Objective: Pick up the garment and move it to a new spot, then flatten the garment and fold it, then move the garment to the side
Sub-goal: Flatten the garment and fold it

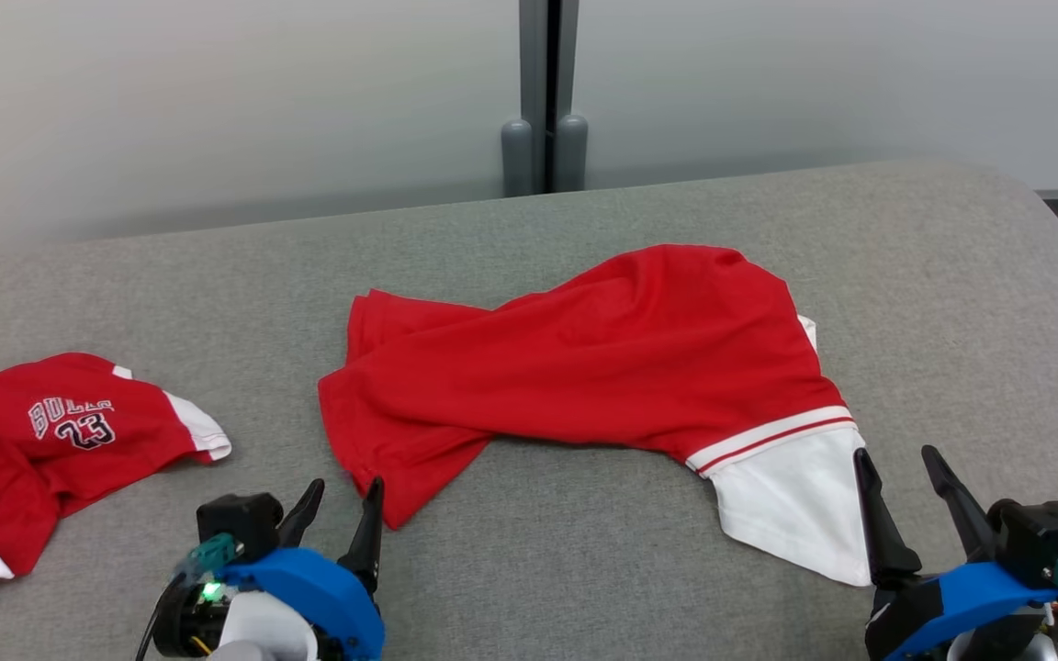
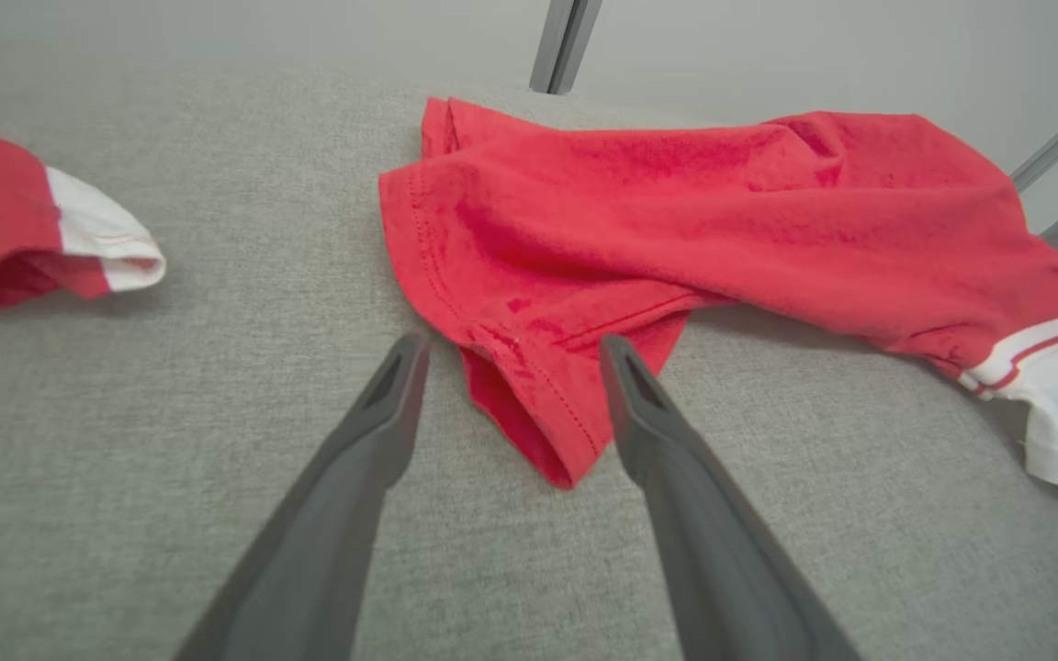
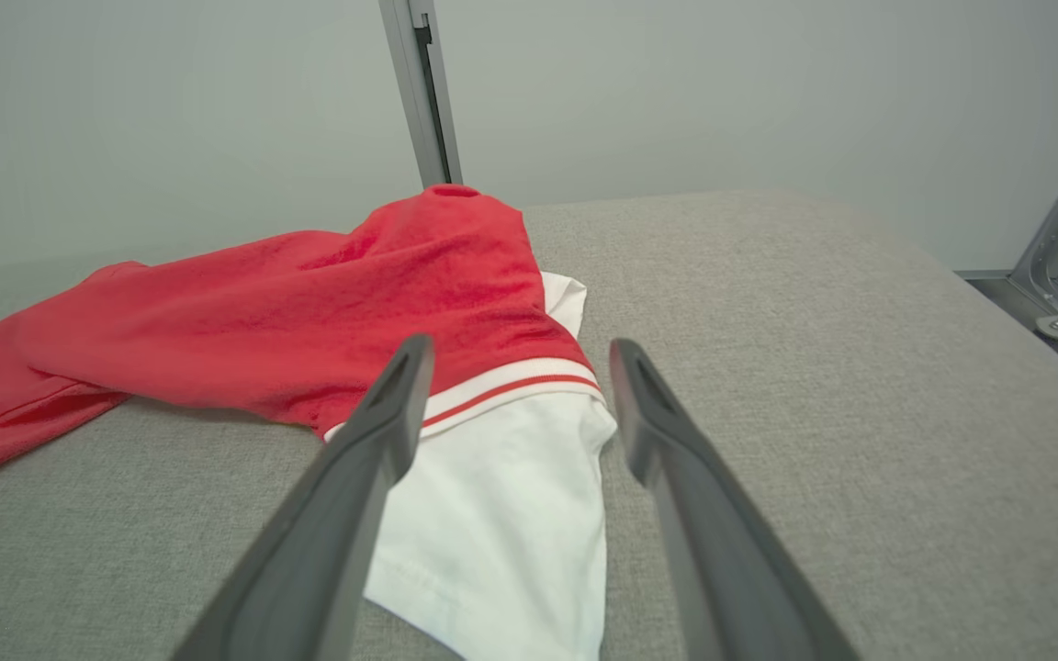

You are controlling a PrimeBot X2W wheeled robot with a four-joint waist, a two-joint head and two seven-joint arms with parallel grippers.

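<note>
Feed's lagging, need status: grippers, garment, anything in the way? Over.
Left gripper open at red hem corner; right gripper open at white end. Garment crumpled, unheld, on grey surface. Second jersey far left, apart.

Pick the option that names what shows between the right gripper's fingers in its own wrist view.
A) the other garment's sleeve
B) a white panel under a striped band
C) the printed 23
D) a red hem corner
B: the white panel of the red garment, just below its striped band, lies between the fingers of the open right gripper.
</note>
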